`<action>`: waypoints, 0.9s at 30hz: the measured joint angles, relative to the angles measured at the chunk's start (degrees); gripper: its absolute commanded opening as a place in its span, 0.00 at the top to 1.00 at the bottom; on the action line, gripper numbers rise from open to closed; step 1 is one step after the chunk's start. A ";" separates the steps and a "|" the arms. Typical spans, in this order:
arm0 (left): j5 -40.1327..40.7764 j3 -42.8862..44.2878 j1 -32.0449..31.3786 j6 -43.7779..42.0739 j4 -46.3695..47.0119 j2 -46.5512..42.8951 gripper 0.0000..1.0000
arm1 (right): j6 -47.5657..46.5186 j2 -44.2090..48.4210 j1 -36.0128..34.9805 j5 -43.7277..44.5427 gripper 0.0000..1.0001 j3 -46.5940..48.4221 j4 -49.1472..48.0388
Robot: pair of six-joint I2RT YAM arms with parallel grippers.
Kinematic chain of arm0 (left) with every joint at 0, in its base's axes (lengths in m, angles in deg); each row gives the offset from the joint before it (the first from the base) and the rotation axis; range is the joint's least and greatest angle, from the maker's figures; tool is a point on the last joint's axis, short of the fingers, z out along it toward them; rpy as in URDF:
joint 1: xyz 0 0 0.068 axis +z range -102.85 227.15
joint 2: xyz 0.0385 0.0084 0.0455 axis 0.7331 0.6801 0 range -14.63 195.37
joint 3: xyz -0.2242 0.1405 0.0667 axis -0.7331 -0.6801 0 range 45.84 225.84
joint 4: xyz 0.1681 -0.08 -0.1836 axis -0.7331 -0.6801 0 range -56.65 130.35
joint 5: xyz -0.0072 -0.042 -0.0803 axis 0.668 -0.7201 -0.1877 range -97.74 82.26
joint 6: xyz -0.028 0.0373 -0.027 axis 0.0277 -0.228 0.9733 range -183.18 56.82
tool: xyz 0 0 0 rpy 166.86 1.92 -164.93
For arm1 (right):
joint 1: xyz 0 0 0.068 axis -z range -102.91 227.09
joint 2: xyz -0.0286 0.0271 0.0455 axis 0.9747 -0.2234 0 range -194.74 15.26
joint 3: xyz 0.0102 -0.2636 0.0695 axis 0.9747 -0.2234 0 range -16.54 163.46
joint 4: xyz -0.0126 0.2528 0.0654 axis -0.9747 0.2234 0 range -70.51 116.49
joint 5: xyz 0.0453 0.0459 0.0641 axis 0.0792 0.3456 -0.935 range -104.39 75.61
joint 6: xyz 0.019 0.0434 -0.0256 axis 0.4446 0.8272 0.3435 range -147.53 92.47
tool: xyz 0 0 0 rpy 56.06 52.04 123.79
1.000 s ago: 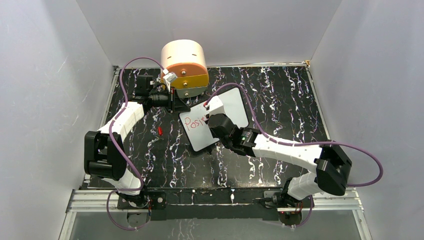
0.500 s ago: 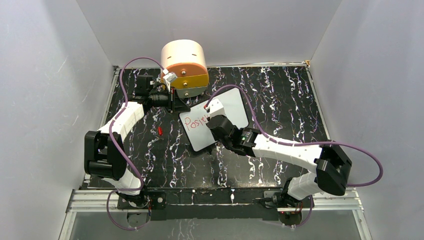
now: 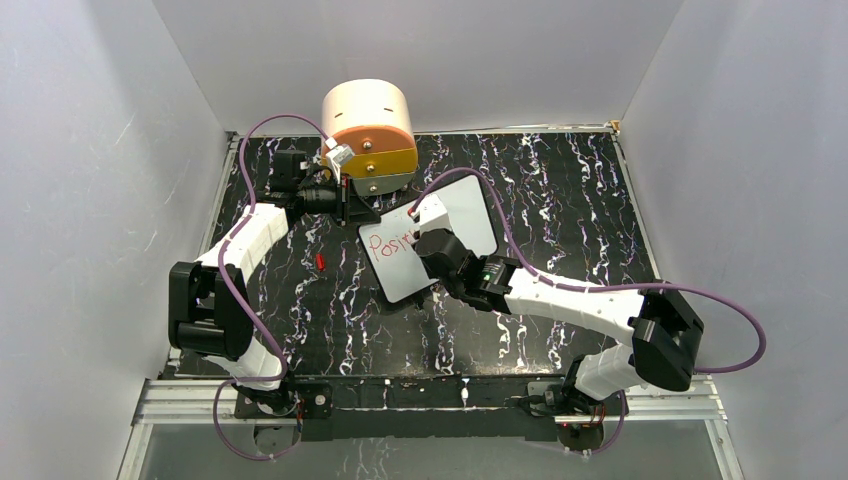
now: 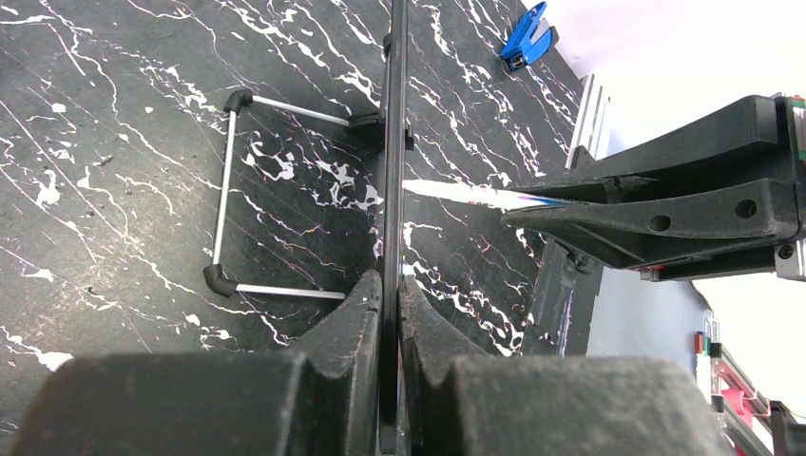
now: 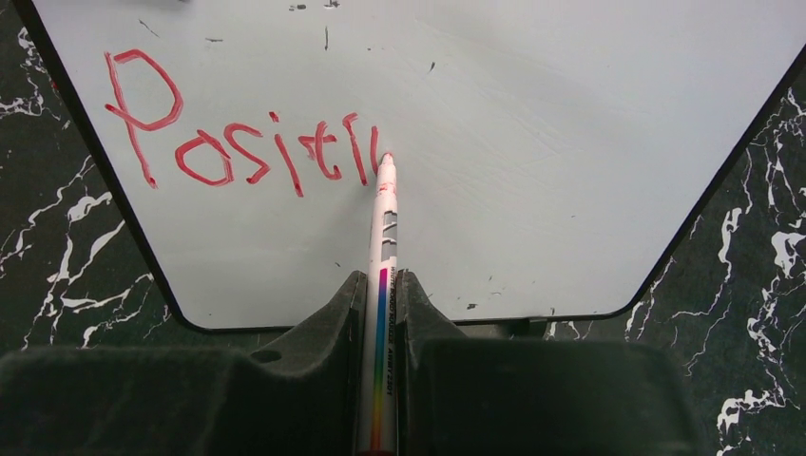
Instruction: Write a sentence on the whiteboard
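The whiteboard [image 3: 472, 212] stands tilted at mid table. In the left wrist view it is edge-on [image 4: 392, 142]. My left gripper [image 3: 352, 208] is shut on its left edge [image 4: 391, 285]. My right gripper [image 3: 430, 232] is shut on a white marker [image 5: 384, 228] with a rainbow stripe. Its red tip touches the board [image 5: 570, 123]. The sentence [image 5: 238, 152] reads "Positi" in red, with one more stroke beside the tip. It also shows in the top view [image 3: 390, 243]. The marker also shows in the left wrist view [image 4: 456, 193].
A round drawer unit [image 3: 368, 125] stands behind the board's left end. A small red cap [image 3: 320, 261] lies on the black marbled table left of the board. The board's wire stand [image 4: 223, 199] rests behind it. A blue clip [image 4: 526, 33] lies far off. White walls enclose three sides.
The right gripper with the marker has shifted slightly right along the board, and the red lettering has grown by a stroke. The left arm has not moved.
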 measured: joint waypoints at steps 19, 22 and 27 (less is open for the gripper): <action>-0.04 0.00 0.00 0.02 -0.02 0.00 1.00 | -2.03 1.01 0.04 1.75 1.00 -0.02 -3.19; -0.07 0.00 0.00 0.02 -0.02 0.00 1.00 | -2.08 1.81 0.04 1.79 1.00 -0.02 -3.41; -0.07 0.00 0.00 0.02 -0.02 0.00 1.00 | -2.16 1.88 0.33 1.77 1.00 -0.02 -3.72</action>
